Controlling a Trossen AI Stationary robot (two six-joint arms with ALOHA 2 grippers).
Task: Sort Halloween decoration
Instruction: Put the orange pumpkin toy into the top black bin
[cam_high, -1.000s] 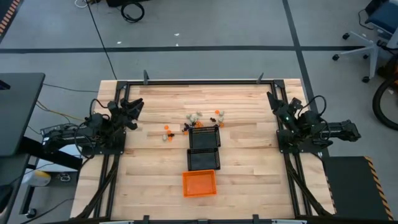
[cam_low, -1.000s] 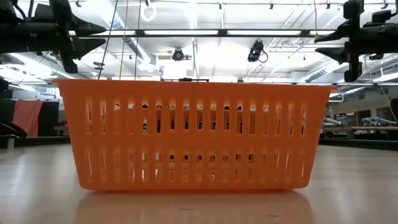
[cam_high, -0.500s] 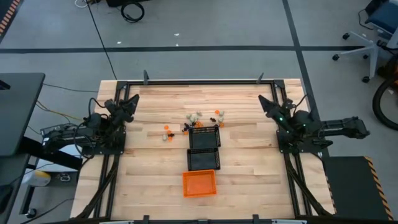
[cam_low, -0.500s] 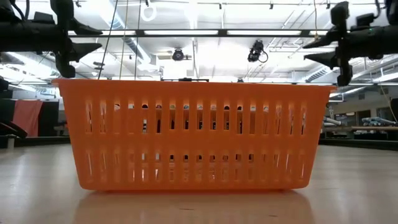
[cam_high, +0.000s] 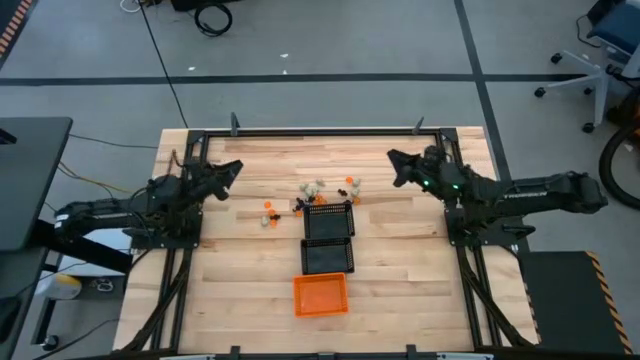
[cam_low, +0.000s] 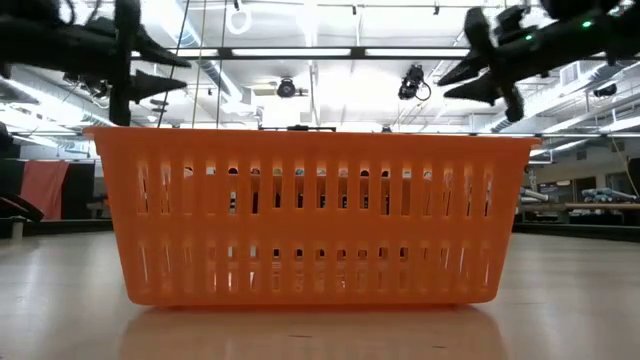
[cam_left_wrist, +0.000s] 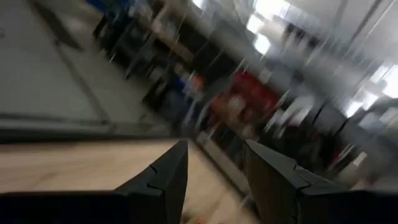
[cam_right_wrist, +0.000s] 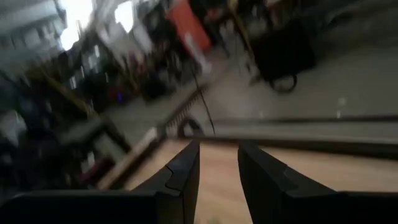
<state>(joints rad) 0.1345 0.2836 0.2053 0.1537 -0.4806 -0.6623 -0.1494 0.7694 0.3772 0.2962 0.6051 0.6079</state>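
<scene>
Grippers first: left gripper (cam_high: 232, 169) hangs over the table's left part with its fingers (cam_left_wrist: 163, 180) parted and nothing between them; right gripper (cam_high: 396, 162) hangs over the right part, likewise parted and empty. Only the high view shows the Halloween decoration (cam_high: 318, 190), a scatter of orange, cream and black trinkets on the wooden table (cam_high: 240, 280) between the two grippers, just beyond two black mesh baskets (cam_high: 328, 221) set in a row with the orange basket (cam_high: 320, 294). The low view gives instead the orange basket's slotted wall filling the frame, with both grippers high above its rim. The wrist views show bare wood and a blurred room. Compared with one second earlier, both arms have unfolded from their bases and reached inward toward the trinkets; trinkets and baskets lie unchanged.
</scene>
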